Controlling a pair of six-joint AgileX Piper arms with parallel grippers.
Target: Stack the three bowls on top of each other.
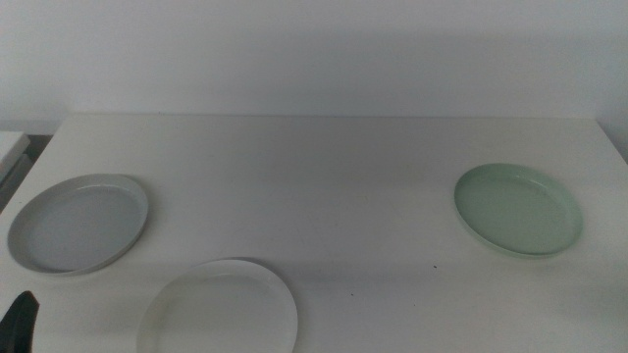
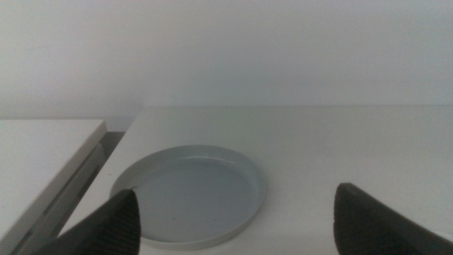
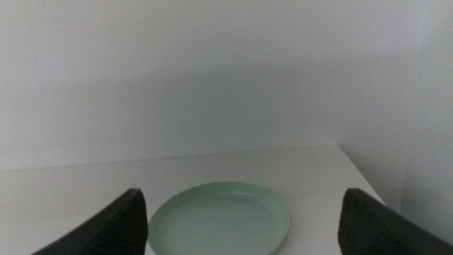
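White desk (image 1: 324, 186), set against a pale wall; three shallow bowls lie directly on it, all apart: grey-blue bowl (image 1: 78, 223) at the left; white bowl (image 1: 218, 307) at the near edge; mint green bowl (image 1: 518, 209) at the right.

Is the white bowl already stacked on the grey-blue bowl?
No, the white bowl sits alone on the table, apart from the grey-blue bowl.

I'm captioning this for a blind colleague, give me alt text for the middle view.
Three shallow bowls lie apart and unstacked on a white table: a grey-blue bowl at left, a white bowl at the near edge, a mint green bowl at right. Only the left gripper's dark tip shows, bottom left.
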